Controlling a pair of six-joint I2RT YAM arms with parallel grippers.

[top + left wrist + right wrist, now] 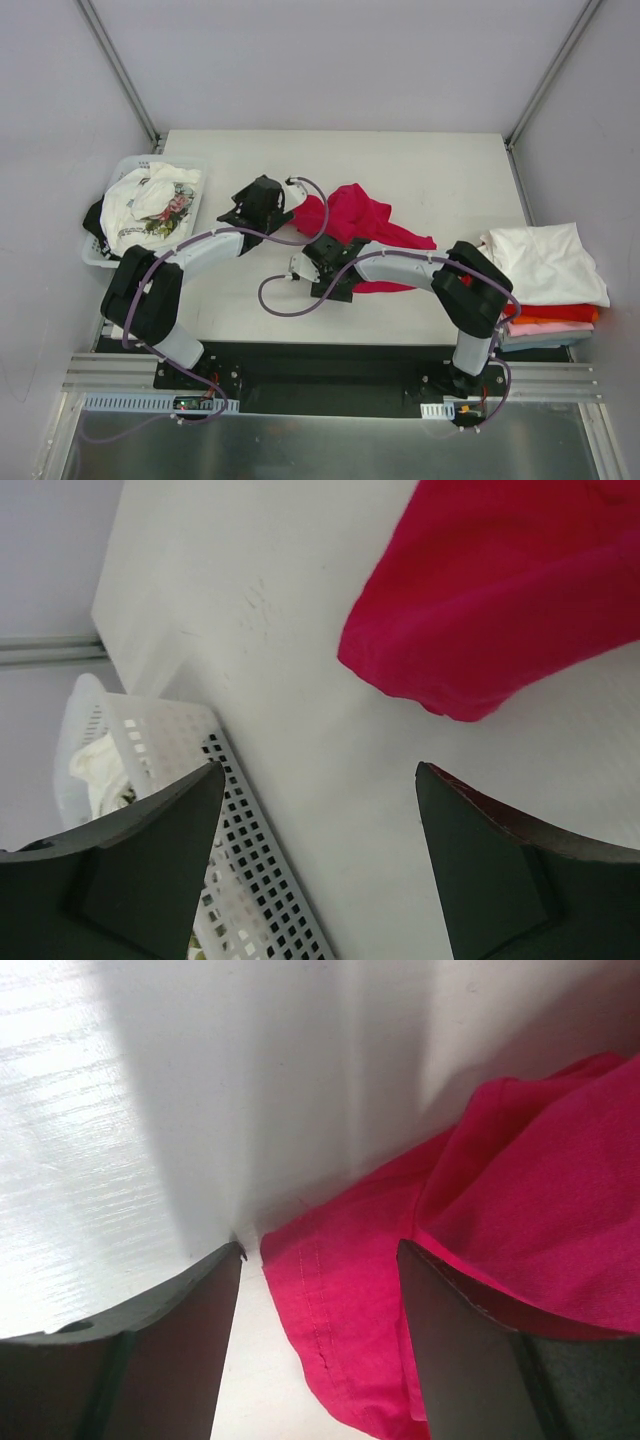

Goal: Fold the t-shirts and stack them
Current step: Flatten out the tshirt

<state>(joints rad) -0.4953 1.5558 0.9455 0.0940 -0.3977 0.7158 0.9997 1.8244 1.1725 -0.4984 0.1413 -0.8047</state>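
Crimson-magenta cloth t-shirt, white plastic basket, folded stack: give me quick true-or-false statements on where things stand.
The crimson-magenta cloth t-shirt lies neatly folded. False: it is crumpled in the middle of the table.
The white plastic lattice basket at the left holds a white printed shirt. True.
The left gripper is clamped on the crimson shirt. False: its jaws stand open over bare table, apart from the shirt.
A white folded shirt tops the stack of folded shirts at the right. True.

Bright, even light; soft shadow across table (330, 1080) in right wrist view, glare leftward, perhaps overexposed.
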